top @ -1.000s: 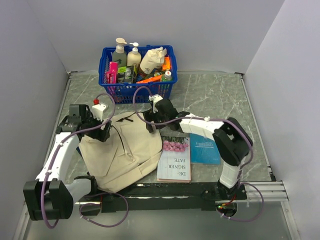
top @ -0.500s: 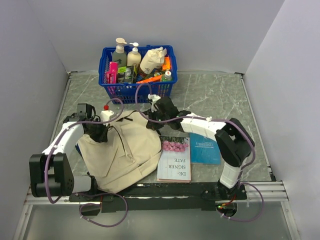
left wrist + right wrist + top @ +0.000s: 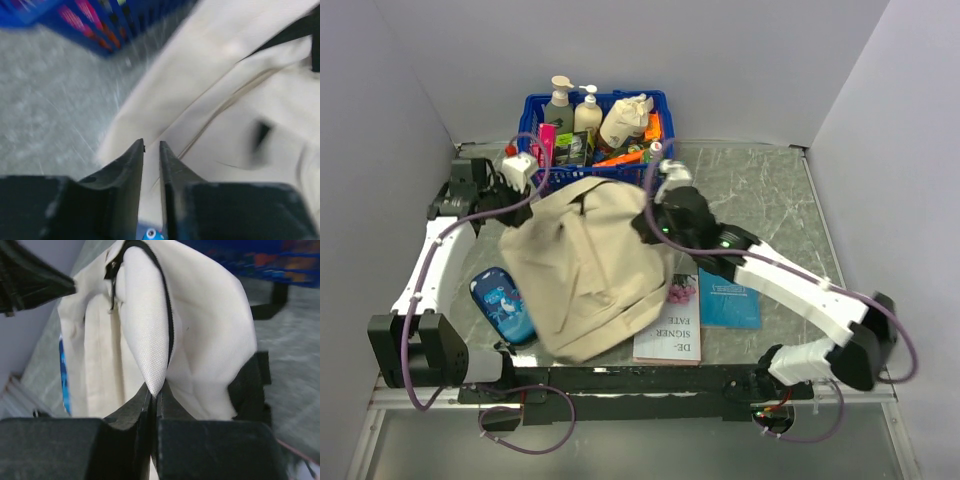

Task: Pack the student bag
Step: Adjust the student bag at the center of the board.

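Right gripper [image 3: 156, 390] is clamping a fold of the student bag [image 3: 585, 265] beside its black zipper, holding the top up while the body is sagging toward the tabletop [image 3: 770, 200] between both arms, just in front of the blue basket [image 3: 526, 120]. Left gripper [image 3: 151, 146] is showing narrow-set jaws at the bag's left edge; whether it is pinching fabric I cannot tell. The bag is apparently being raised and opened, so the next move is calling for spreading the mouth wide.
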`<state>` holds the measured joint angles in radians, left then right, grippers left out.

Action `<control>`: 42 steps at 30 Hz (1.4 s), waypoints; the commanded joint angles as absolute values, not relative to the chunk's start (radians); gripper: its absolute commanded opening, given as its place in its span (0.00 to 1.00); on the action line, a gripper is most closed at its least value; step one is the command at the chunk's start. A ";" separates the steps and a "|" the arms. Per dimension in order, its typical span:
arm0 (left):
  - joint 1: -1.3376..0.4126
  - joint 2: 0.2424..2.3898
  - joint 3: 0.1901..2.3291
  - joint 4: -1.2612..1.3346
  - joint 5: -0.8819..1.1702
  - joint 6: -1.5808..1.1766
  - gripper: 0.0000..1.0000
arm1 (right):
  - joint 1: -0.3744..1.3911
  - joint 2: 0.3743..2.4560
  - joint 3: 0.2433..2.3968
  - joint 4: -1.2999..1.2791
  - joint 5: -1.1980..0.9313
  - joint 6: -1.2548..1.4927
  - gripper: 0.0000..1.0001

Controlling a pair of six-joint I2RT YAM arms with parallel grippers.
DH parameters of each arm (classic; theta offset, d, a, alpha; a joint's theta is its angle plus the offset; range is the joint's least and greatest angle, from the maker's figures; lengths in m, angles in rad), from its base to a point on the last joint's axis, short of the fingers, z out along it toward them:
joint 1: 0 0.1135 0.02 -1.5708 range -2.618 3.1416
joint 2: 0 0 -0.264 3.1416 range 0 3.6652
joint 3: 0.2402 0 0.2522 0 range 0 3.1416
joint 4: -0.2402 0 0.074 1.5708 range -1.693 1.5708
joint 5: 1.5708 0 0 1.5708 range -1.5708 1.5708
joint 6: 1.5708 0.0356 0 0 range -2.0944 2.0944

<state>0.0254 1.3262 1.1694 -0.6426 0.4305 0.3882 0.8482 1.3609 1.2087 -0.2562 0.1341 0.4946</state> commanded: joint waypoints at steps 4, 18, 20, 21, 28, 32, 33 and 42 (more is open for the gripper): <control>-0.049 1.327 1.250 -0.681 0.492 0.288 0.34 | 0.844 1.224 1.034 -0.441 0.301 0.760 0.00; -0.452 1.376 1.031 -0.627 0.439 0.213 0.45 | 0.997 1.066 0.836 -0.723 0.266 0.819 0.07; -0.463 1.410 1.049 -0.626 0.457 0.206 0.49 | 1.009 1.046 0.824 -0.730 0.246 0.786 0.22; -0.475 1.439 1.071 -0.621 0.477 0.195 0.50 | 1.012 1.025 0.816 -0.729 0.238 0.767 0.27; -0.482 1.535 1.161 -0.588 0.572 0.129 0.52 | 1.012 0.965 0.913 -0.773 0.363 0.655 0.70; -0.483 1.557 1.193 -0.523 0.525 0.104 0.51 | 0.979 0.968 0.986 -0.719 0.468 0.560 0.71; -0.482 1.557 1.196 -0.503 0.517 0.100 0.51 | 0.968 0.966 0.983 -0.678 0.456 0.526 0.70; -0.474 1.660 1.169 -0.370 0.440 0.147 0.51 | 0.879 1.225 1.018 -0.345 0.307 0.258 0.54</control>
